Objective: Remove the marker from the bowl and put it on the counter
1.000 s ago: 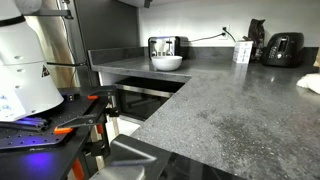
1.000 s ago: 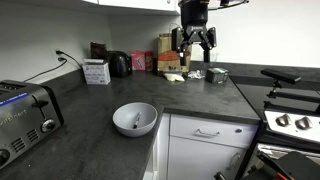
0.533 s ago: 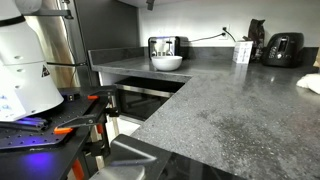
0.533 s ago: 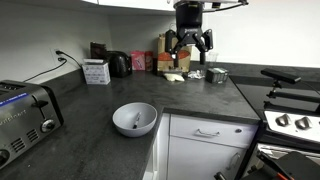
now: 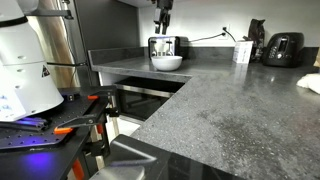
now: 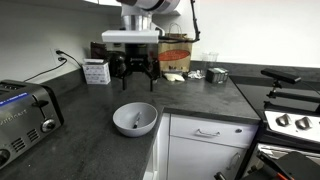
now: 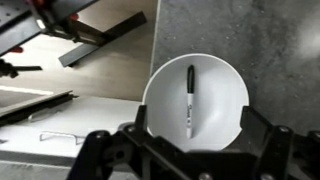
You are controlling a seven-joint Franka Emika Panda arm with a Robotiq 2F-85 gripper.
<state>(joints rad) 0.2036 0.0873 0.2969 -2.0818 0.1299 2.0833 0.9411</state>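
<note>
The white bowl sits on the dark speckled counter near its front edge. It shows in both exterior views. A black-capped white marker lies inside the bowl, pointing along the bowl's middle. My gripper is open and empty, with its fingers spread. It hangs directly above the bowl in both exterior views, well clear of it.
A toaster stands on the counter beside the bowl. A white box, a dark appliance and food boxes line the back wall. A stove lies past the counter's end. A black table with orange tools stands nearby.
The arm has swung a short way down and across to a spot directly above the bowl. The gripper stays open. The bowl and marker have not moved.
</note>
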